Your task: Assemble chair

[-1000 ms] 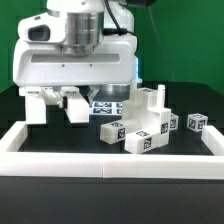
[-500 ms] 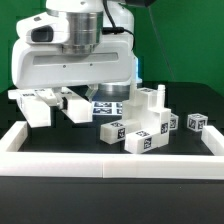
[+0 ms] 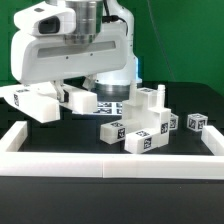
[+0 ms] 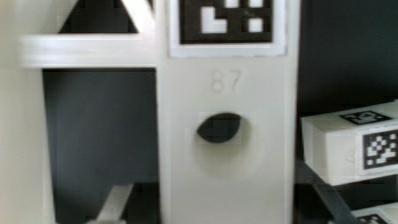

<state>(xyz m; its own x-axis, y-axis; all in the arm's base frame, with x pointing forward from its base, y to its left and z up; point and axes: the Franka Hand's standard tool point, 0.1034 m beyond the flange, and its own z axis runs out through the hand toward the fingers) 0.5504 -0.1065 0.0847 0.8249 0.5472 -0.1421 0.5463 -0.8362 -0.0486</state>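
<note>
My gripper (image 3: pixel 60 98), fingers closed on tilted chair piece (image 4: pixel 222 170): blocky matte-white, black-and-white square tag (image 4: pixel 228 22), round dark hole (image 4: pixel 219 127).

Light falls bright and even from above, the white plastic close to glaring; shadows barely show on the black table (image 3: pixel 60 135). Up close the chair piece (image 4: pixel 231 180) goes soft (tag edges too).

My arm (image 3: pixel 120 18), seen remotely: glossy white shell; grey ribbed metal cylinder (image 3: pixel 88 18) at the wrist; broad, boxy white gripper (image 3: pixel 62 97) housing with one small black inset.
</note>
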